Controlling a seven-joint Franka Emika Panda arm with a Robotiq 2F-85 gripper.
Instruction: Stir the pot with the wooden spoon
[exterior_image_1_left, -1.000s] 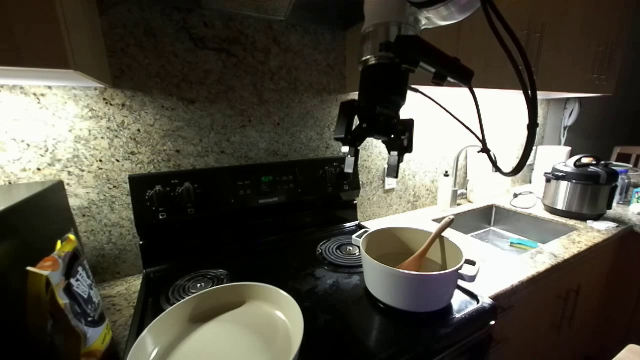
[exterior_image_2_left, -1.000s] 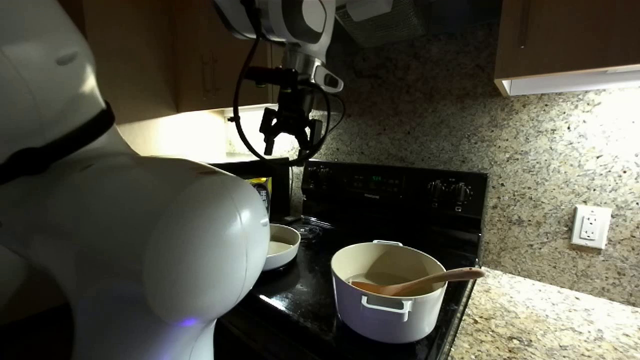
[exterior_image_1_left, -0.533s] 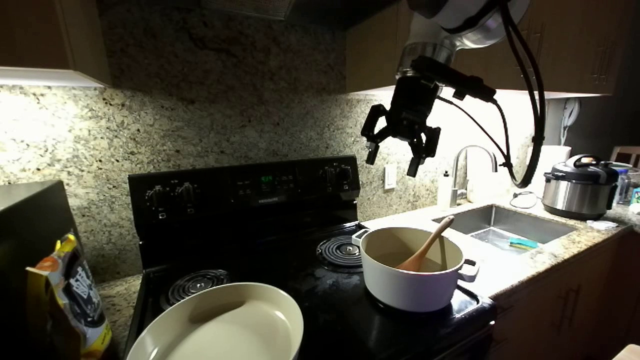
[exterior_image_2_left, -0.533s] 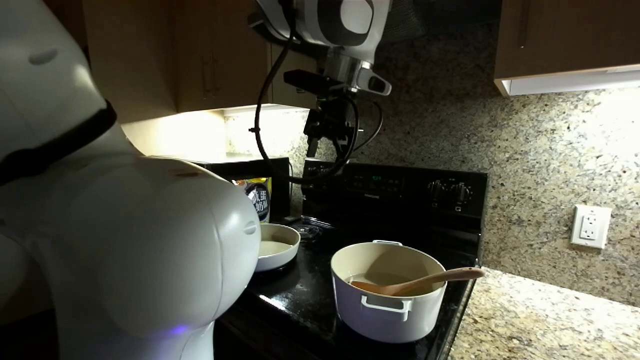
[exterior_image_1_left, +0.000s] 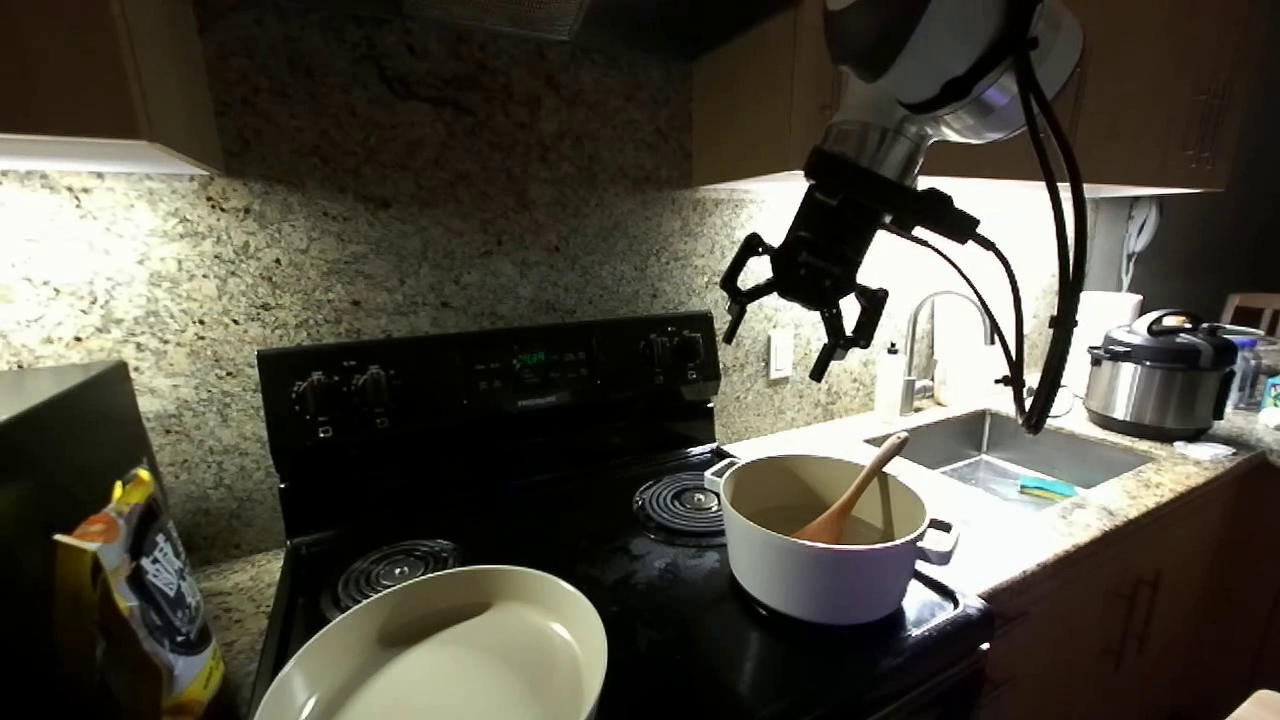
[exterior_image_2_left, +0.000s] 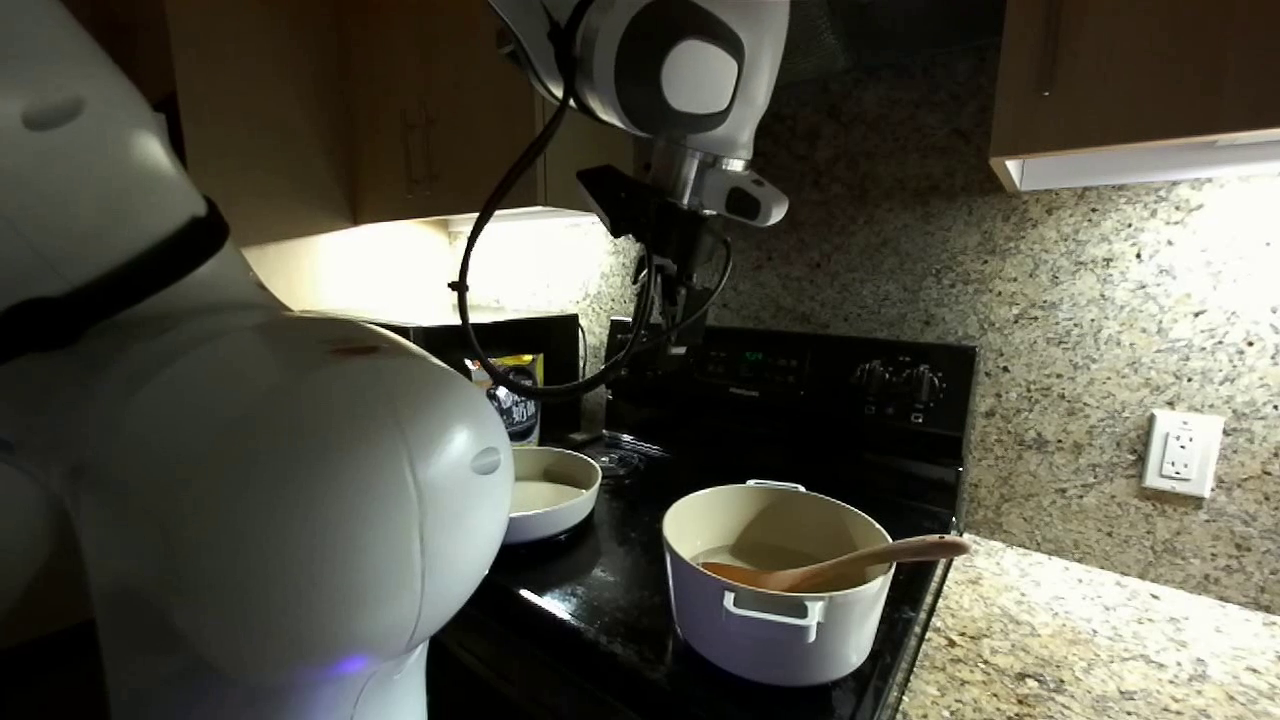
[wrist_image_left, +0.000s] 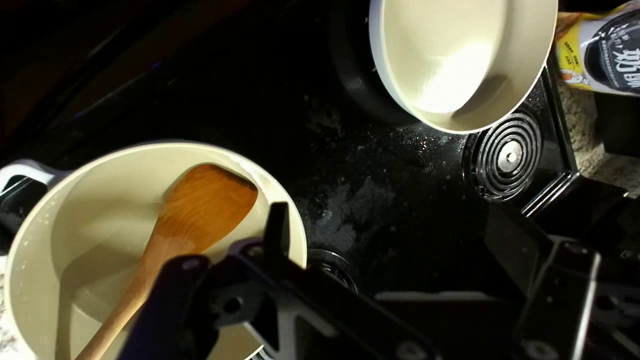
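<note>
Holds black two-fingered gripper (exterior_image_1_left: 775, 359) spread wide; hangs apart from, and higher than, light-brown wooden spoon (wrist_image_left: 171, 239) leaning in round white pot (exterior_image_1_left: 820, 582).

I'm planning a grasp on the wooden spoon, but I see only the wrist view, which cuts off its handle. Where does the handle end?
Observer: In both exterior views, the wooden spoon crosses the rim of the pot, its handle end outside.
Operator: How high are the jaws?
Observer: They hang higher than the rim, clear of the pot.
Operator: What lies off the pot's side of the stove?
Observer: A sink, set into the counter.
</note>
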